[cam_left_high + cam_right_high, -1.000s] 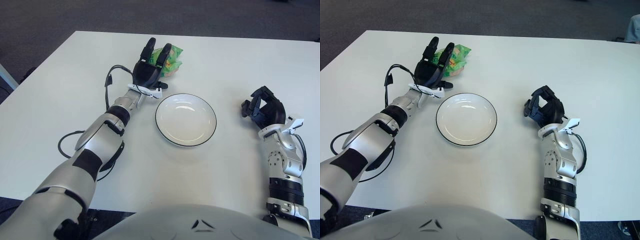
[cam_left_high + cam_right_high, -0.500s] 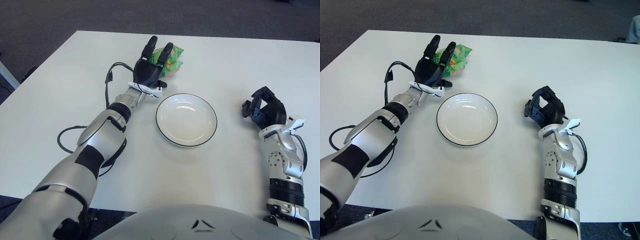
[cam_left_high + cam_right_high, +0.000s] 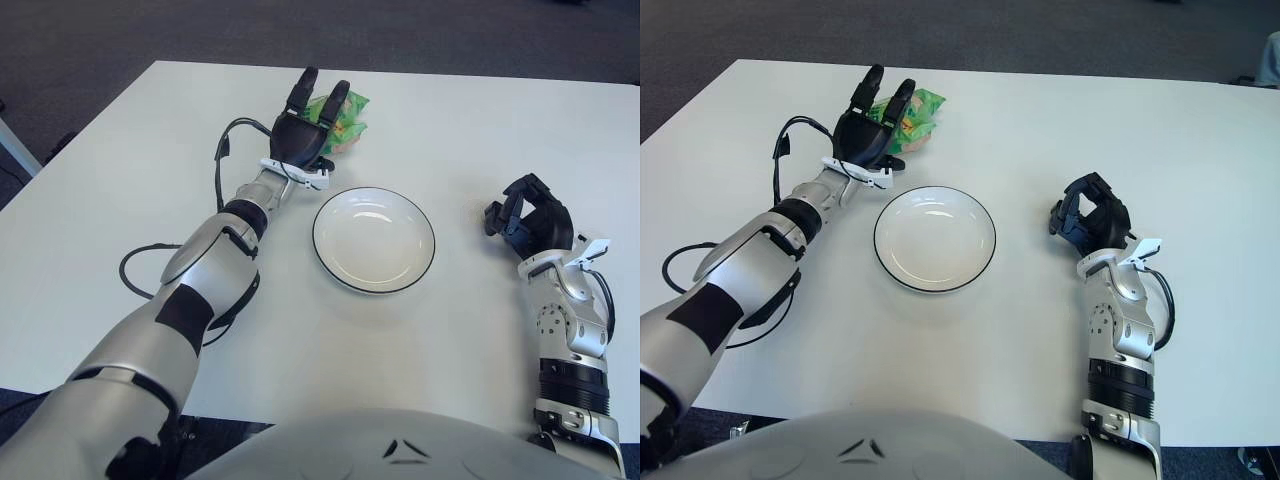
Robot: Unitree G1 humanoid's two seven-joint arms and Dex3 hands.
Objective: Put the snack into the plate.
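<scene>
A green snack bag (image 3: 345, 118) with an orange patch lies on the white table, beyond the far left rim of the white plate with a dark rim (image 3: 373, 282). My left hand (image 3: 308, 122) is stretched over the bag's left side with its fingers spread, two fingertips (image 3: 337, 93) resting above the bag; it holds nothing. The bag also shows in the right eye view (image 3: 921, 108), partly hidden by the hand. The plate holds nothing. My right hand (image 3: 527, 216) is parked level at the right of the plate, its fingers curled and empty.
A black cable (image 3: 222, 160) loops off my left wrist and another lies beside the forearm (image 3: 133, 273). The white table (image 3: 470, 120) ends at dark carpet beyond its far edge.
My left hand has moved a little forward and to the right over the snack bag. The bag, the plate and my right hand have not moved.
</scene>
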